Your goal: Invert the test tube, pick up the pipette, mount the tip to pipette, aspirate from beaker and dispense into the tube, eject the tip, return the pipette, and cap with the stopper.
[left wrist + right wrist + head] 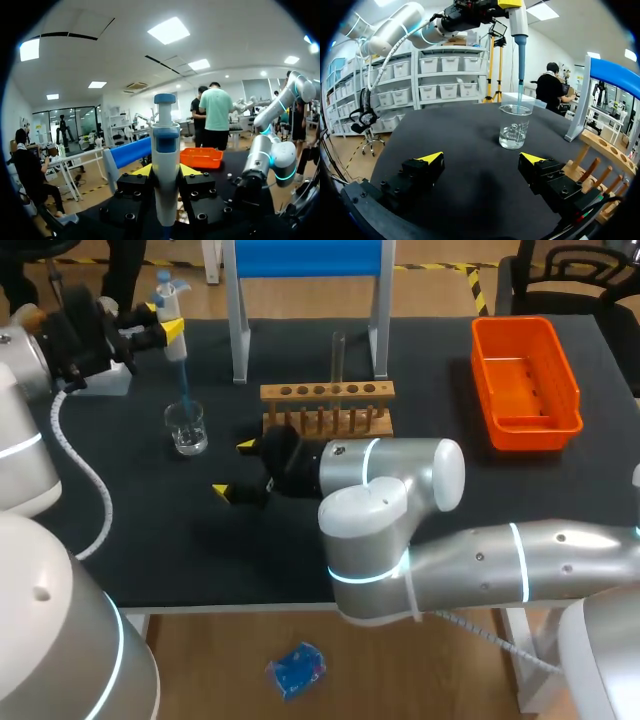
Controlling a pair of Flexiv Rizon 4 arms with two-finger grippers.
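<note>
R arm (400, 475), jaws released, by rack (327, 410); L jaws clenched on pipette (165, 165), tip (520, 75) in beaker (186, 428).

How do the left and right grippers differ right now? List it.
The left gripper is shut on the pipette; the right gripper is open and empty. The left gripper is raised above the beaker; the right gripper sits low over the table beside the rack. Both have yellow tips.

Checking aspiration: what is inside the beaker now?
A blue pipette tip dips into the beaker, which holds a little clear liquid. Whether the tip's end touches it is unclear.
</note>
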